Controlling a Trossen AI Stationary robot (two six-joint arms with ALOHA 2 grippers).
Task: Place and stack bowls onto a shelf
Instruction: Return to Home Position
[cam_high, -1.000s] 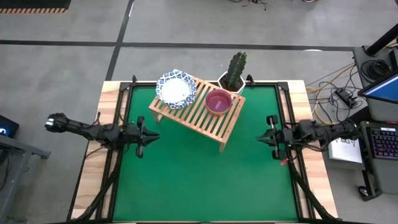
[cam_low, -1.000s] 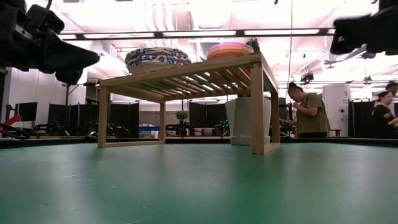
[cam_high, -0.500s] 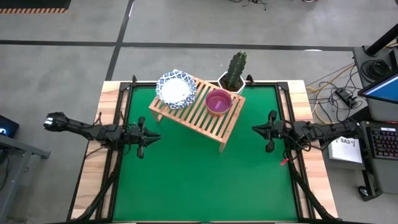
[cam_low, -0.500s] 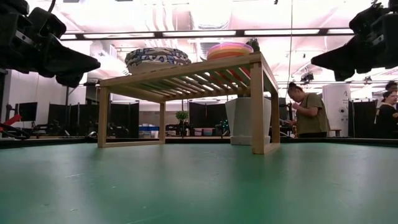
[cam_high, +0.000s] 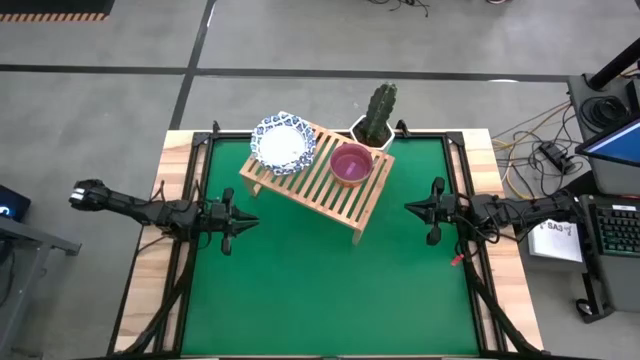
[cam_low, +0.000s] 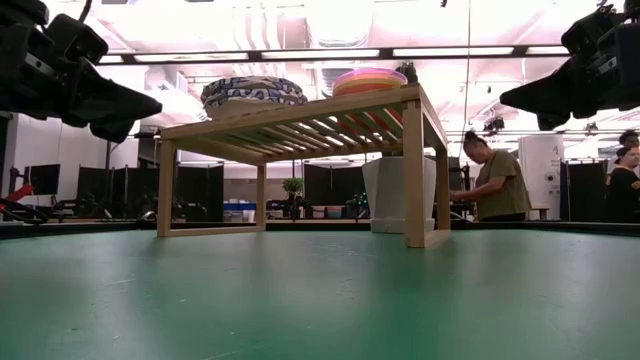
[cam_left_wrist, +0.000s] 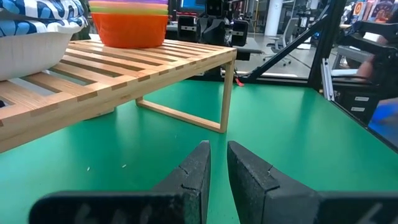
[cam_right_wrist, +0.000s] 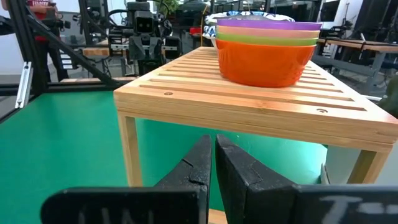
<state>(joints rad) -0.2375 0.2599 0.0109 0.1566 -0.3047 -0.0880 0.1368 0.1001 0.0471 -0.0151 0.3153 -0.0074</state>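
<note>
The wooden shelf stands on its legs on the green mat, at the far middle. A stack of white bowls with blue patterned rims rests on its left end. A stack of plain bowls, purple on top and orange at the bottom, rests on its right end. My left gripper hovers over the mat's left side, shut and empty, pointing at the shelf. My right gripper hovers right of the shelf, shut and empty.
A white hexagonal pot with a cactus stands just behind the shelf's right end. The near half of the green mat lies bare. Two people stand in the room beyond the table's far edge.
My right gripper has gone toward the table's left edge, nearer the shelf's right end, and a little toward the far edge, staying shut. It then held still.
</note>
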